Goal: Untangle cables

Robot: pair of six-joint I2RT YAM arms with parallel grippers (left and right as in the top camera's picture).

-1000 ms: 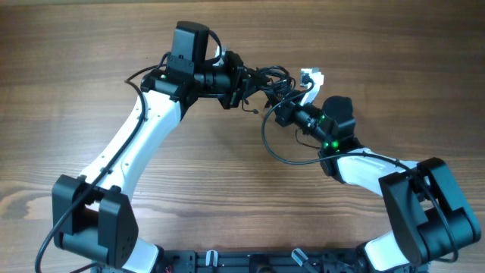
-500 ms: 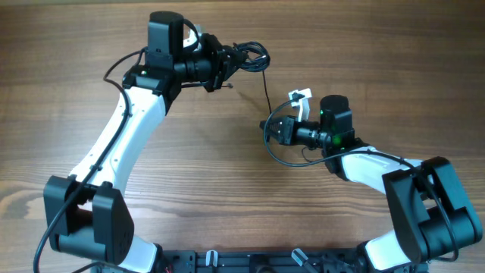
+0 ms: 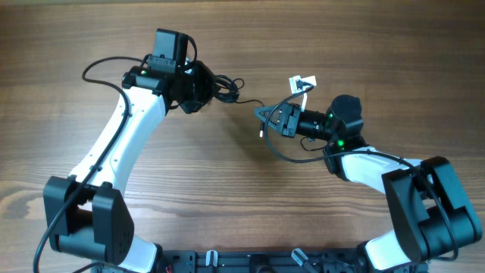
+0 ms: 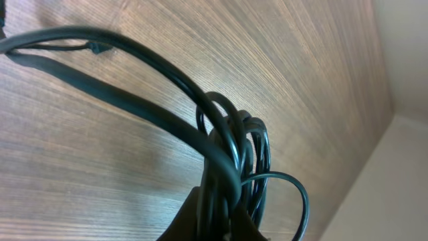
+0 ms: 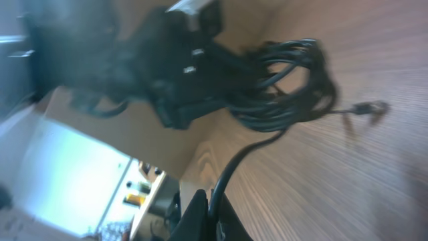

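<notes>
Left claw [image 3: 214, 85] clamped on the cables [image 3: 229, 86] bundle, well above the tabletop [image 3: 379, 45]. Right claw [image 3: 266, 116] pinching one strand of it. Vs 0.5 s ago: left claw dropped lower, strand btwn them now flatter.

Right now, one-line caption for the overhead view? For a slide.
Left gripper holds the cable bundle while right gripper pinches one cord stretched between them over the wooden table.

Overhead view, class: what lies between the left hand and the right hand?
One thin cable stretches from the left hand to the right hand, above bare table, as the overhead view shows.
</notes>
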